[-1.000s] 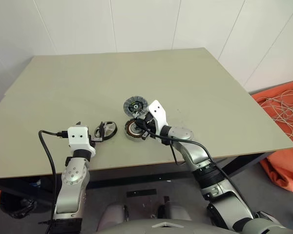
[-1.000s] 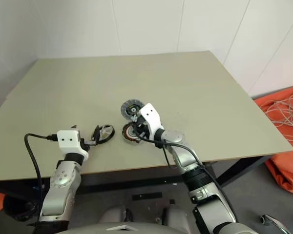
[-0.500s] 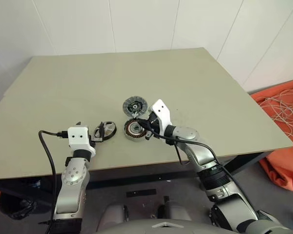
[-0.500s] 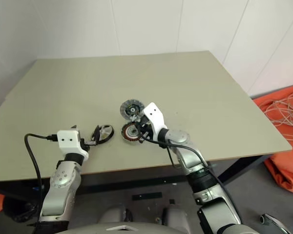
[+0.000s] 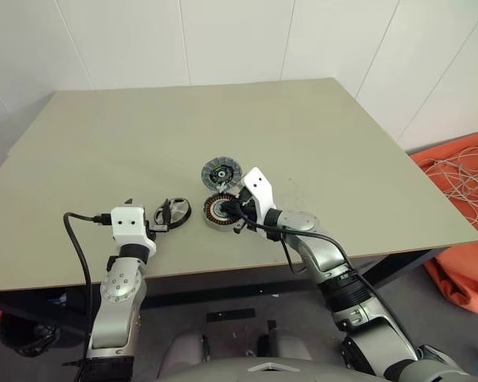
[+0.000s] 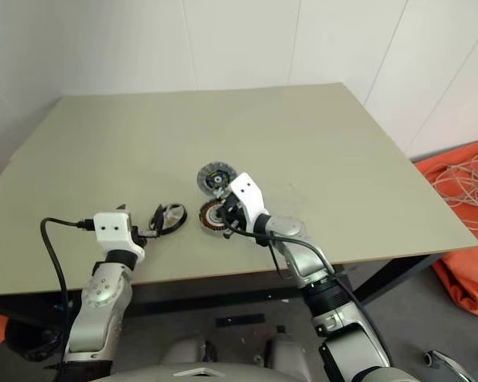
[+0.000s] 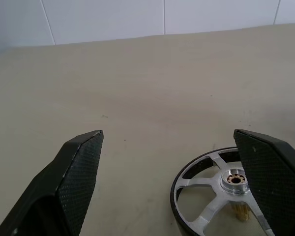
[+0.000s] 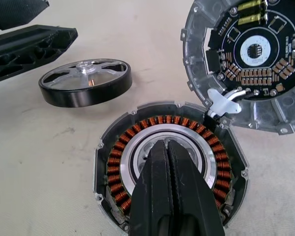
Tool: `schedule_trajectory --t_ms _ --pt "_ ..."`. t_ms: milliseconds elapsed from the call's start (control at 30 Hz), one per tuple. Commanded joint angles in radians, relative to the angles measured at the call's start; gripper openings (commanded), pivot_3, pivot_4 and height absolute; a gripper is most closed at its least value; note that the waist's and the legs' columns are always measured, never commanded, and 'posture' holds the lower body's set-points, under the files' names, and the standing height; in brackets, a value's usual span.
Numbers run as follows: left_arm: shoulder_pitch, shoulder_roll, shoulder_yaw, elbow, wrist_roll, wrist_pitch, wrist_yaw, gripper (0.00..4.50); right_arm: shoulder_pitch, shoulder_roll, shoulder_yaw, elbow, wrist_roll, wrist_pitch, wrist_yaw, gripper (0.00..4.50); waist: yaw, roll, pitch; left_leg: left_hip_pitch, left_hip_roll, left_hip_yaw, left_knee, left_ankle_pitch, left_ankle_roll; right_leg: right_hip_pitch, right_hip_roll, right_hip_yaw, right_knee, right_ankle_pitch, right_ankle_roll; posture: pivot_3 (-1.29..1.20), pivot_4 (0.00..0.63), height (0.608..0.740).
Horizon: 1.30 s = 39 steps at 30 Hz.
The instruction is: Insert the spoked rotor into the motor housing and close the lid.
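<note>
Reaching for the rotor point(image 7: 214, 189): it lies flat beside our spread left fingers point(image 7: 81, 169).
Our right fingers point(image 8: 174, 184), pressed together and holding nothing, sit over the housing point(image 8: 169, 162).

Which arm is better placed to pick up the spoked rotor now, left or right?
Left. The left claw is open with the spoked rotor lying on the table beside its fingers. The right claw is shut, over the motor housing.

Beige table point(image 5: 183, 119), white panelled wall point(image 5: 223, 40), orange cloth point(image 5: 470, 239) with pale cords point(image 5: 462, 171)
</note>
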<state>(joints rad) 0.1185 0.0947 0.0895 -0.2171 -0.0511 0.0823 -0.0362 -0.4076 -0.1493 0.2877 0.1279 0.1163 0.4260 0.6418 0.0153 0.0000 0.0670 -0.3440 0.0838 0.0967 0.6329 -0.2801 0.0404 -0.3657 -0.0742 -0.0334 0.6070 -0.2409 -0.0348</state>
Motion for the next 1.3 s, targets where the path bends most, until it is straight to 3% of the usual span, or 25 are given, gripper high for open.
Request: schedule_trajectory --t_ms 33,900,1300 --pt "-0.015 0.001 0.005 -0.029 0.003 -0.018 0.003 4.50 -0.011 0.006 -0.002 -0.002 0.003 -0.018 0.004 0.02 0.000 0.000 0.000 0.000 0.000 0.000 0.000 0.000 0.000 0.000 0.000 0.000 0.000 0.000 0.000 0.00 0.000 0.740" --pt "-0.012 -0.006 0.007 -0.028 0.002 -0.022 0.009 4.50 -0.099 0.062 0.041 0.167 -0.054 -0.084 0.012 0.02 -0.001 0.000 0.000 0.000 0.000 0.000 0.000 0.000 0.000 0.000 0.000 0.000 0.001 0.000 -0.001 0.00 0.000 0.740" --pt "-0.009 -0.011 0.007 -0.031 0.002 -0.024 0.012 4.50 -0.099 0.056 -0.018 0.058 -0.007 -0.053 0.006 0.02 0.000 0.000 0.000 0.000 0.000 0.000 0.000 0.000 0.000 0.000 0.000 0.000 0.001 0.000 -0.001 0.00 0.000 0.740"
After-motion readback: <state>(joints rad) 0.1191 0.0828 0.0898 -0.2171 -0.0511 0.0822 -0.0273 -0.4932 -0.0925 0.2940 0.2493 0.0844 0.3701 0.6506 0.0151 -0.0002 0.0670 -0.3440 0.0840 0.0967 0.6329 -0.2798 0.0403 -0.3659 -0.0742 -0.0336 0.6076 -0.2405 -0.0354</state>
